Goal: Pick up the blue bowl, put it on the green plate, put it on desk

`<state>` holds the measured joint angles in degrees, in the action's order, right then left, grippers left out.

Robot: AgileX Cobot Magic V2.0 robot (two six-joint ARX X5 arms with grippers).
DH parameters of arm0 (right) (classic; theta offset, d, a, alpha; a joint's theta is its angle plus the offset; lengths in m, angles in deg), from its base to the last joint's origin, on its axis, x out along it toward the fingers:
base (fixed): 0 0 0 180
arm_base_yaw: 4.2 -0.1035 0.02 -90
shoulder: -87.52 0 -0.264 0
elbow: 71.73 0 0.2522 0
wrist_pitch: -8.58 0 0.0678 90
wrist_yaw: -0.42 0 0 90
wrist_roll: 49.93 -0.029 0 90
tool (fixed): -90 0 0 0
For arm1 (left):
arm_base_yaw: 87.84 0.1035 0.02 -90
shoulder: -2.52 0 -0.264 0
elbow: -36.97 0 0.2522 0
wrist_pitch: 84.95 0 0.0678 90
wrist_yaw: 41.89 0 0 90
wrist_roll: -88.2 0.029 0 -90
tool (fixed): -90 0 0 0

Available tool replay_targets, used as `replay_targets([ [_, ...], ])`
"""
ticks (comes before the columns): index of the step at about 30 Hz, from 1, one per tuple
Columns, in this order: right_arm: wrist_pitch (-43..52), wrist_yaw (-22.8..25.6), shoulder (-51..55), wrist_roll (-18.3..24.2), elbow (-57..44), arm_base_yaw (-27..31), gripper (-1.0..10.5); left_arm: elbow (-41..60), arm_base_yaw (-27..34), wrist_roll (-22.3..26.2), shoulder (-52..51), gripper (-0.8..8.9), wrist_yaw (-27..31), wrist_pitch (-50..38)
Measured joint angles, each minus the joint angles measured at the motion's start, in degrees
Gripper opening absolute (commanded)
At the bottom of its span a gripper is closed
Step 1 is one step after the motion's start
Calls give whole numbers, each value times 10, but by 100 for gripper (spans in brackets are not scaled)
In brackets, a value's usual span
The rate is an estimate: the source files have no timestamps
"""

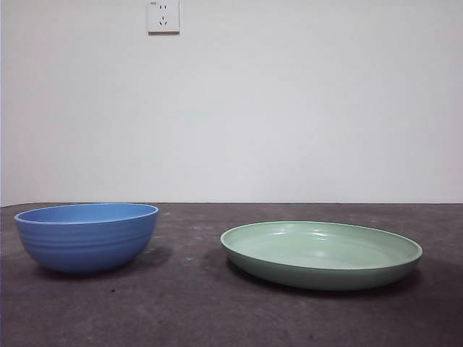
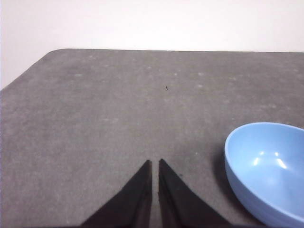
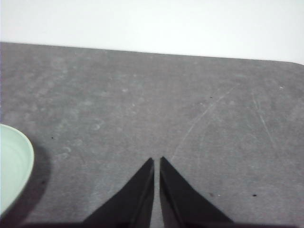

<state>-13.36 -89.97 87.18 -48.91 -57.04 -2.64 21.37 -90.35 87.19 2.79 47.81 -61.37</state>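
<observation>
The blue bowl [image 1: 87, 236] stands upright on the desk [image 1: 202, 311] at the left of the front view, empty. Apart from it, to its right, lies the pale green plate [image 1: 322, 253], also empty. In the left wrist view the bowl [image 2: 268, 168] shows beside my left gripper [image 2: 155, 162], which is shut, holds nothing and hangs above bare desk. My right gripper [image 3: 156, 160] is shut too and holds nothing; only an edge of the plate [image 3: 14, 166] shows off to its side. Neither arm appears in the front view.
A white wall with a power socket [image 1: 163, 16] rises behind the desk's far edge. A rounded desk corner [image 2: 57, 53] shows in the left wrist view, and another corner [image 3: 289, 64] in the right wrist view.
</observation>
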Motion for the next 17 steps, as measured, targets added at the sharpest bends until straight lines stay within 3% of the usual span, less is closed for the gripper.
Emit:
replay_targets([
  [6, 19, -41, 0, -46, 0, 0, 15, 0, 0, -36, 0, 17, 0, -20],
  [10, 24, -43, 0, -86, 10, 0, 15, -1, 0, -82, 0, 17, 0, -23],
  [17, 17, -54, -24, -156, 108, 0, 14, -85, 0, -145, 32, 17, 0, -22],
])
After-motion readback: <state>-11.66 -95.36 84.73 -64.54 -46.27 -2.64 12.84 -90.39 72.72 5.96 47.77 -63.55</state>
